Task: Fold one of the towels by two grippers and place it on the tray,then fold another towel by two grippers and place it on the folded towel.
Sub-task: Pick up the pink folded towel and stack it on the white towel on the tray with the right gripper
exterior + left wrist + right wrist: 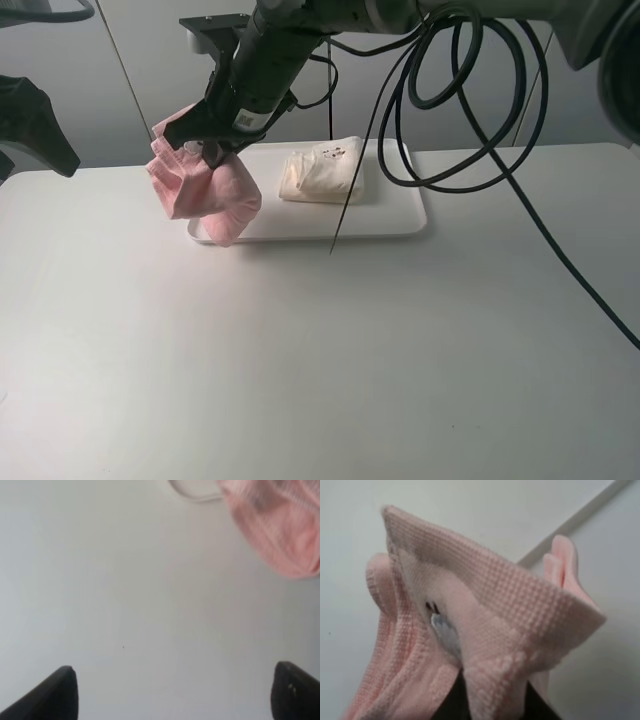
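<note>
My right gripper [215, 148] reaches across to the left end of the white tray [400, 215]. It is shut on a folded pink towel [205, 185], which hangs bunched over the tray's left edge. In the right wrist view the pink towel [485, 615] fills the middle of the frame and covers most of the fingers [451, 704]. A folded cream towel [322, 172] lies on the tray's middle. My left gripper [172, 695] is open and empty above bare table, well left of the tray [192, 492]. It shows as a dark shape [38, 122] at the far left. The pink towel [280, 525] hangs at that view's edge.
Thick black cables [470, 100] loop from the right arm over the tray's right half, and a thin black line [348, 195] hangs down to the tray's front rim. The white table [320, 350] stretches in front of the tray. A grey wall stands behind.
</note>
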Controlling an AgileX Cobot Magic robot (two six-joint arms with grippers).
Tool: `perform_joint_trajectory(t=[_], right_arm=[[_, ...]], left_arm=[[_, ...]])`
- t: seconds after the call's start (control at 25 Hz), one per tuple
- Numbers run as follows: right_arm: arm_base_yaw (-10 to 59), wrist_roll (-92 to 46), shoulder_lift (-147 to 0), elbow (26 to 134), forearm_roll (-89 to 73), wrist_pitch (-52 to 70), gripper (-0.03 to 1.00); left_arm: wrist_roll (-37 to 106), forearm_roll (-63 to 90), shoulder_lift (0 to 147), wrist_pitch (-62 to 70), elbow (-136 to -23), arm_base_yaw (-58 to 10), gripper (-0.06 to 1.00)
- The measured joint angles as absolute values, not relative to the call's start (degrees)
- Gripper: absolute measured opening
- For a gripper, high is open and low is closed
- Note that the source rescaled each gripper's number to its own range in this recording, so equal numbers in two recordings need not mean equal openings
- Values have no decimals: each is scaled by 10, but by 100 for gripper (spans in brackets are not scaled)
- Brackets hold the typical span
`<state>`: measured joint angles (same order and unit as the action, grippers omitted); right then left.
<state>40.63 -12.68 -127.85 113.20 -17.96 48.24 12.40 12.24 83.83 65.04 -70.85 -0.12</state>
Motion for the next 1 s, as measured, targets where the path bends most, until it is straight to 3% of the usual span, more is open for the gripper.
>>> perform_joint_trajectory(t=[0.48, 0.8, 1.0], right_arm=[[343, -111, -1287, 1215, -91, 454, 11], [232, -145, -1337, 1215, -246, 451, 11], [217, -154, -1362, 1215, -259, 456, 11]], left_arm=[[122, 128, 811, 696, -797, -1, 99], [110, 128, 811, 698, -797, -1, 99], [105, 138, 811, 698, -797, -1, 99]])
